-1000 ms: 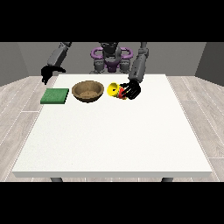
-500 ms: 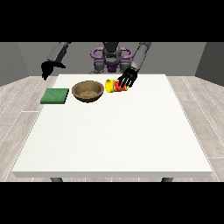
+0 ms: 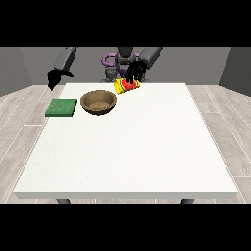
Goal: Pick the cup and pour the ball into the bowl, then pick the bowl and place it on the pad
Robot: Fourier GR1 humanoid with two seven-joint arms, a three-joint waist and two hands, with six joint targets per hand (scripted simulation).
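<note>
The large white bench (image 3: 127,142) spreads out below me, and three task things show on or over its far part: one flat green square pad (image 3: 62,107), one round brown wooden bowl (image 3: 98,102), and one yellow cup with a red print on its outside (image 3: 126,86). The pad lies near the bench's edge at the view's left. The bowl stands just beside the pad, towards the middle, apart from it and upright. Nothing lies between the bowl and the pad. I cannot make out a ball anywhere, neither in the cup nor in the bowl.

My hand at the view's right (image 3: 136,72) is clasped round the cup, with the black fingers coming down over its upper side. The cup is lifted off the bench and tipped, its yellow mouth end pointing down and towards the bowl. It hangs just beside the bowl's rim on the view's right, a little behind it, and does not touch the bowl.

My hand at the view's left (image 3: 55,77) hangs in the air above and behind the pad, touching nothing. Whether its fingers are curled or straight I cannot tell.
</note>
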